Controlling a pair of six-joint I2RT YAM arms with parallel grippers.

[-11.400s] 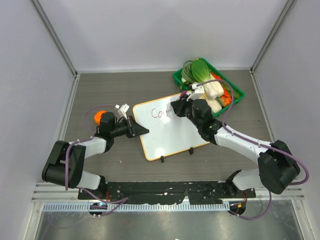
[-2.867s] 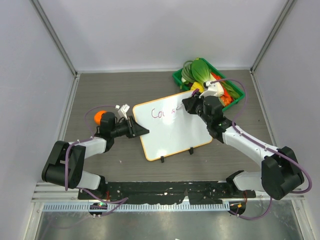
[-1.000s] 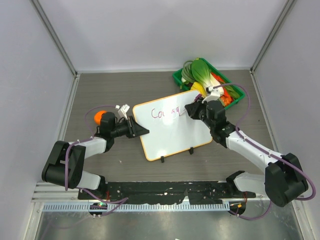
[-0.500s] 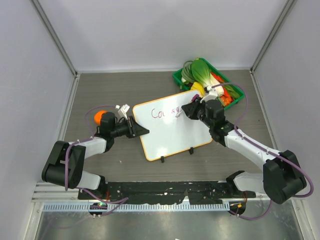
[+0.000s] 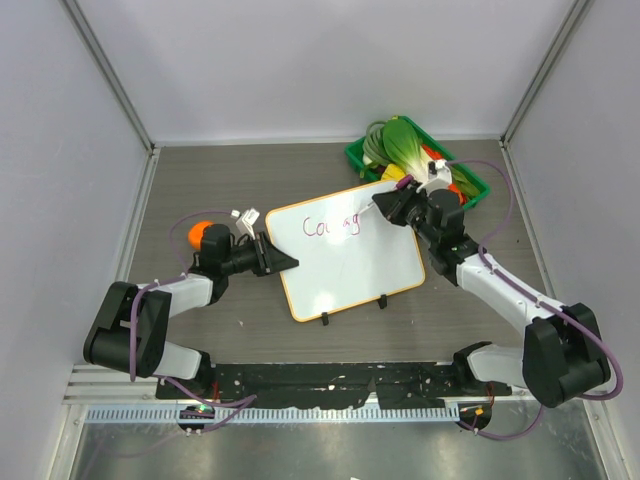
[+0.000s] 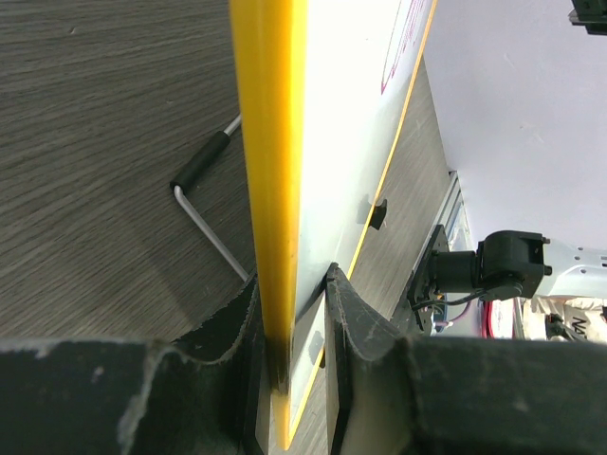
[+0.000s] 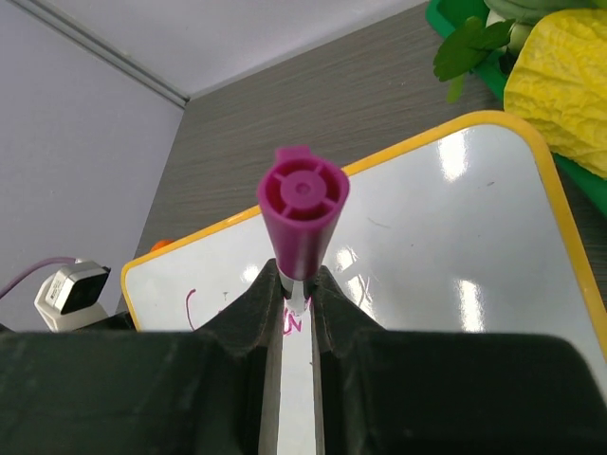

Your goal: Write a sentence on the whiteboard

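Note:
The whiteboard (image 5: 350,260) lies tilted on the table, white with a thin orange frame and two black clips on its near edge. Purple-pink letters (image 5: 332,226) reading about "Courag" run along its far edge. My left gripper (image 5: 283,262) is shut on the board's left edge, seen edge-on in the left wrist view (image 6: 275,218). My right gripper (image 5: 385,207) is shut on a purple marker (image 7: 302,213), tip down over the board's far right part by the last letter. The board also shows in the right wrist view (image 7: 446,265).
A green basket (image 5: 478,185) of toy vegetables stands just behind the right gripper at the board's far right corner. An orange ball (image 5: 203,232) and a small white connector (image 5: 245,215) sit by the left arm. Grey walls close in the table.
The right gripper with the marker has moved rightward along the board's far edge, and the written letters have grown from "Co" to about "Courag". The left arm has not moved.

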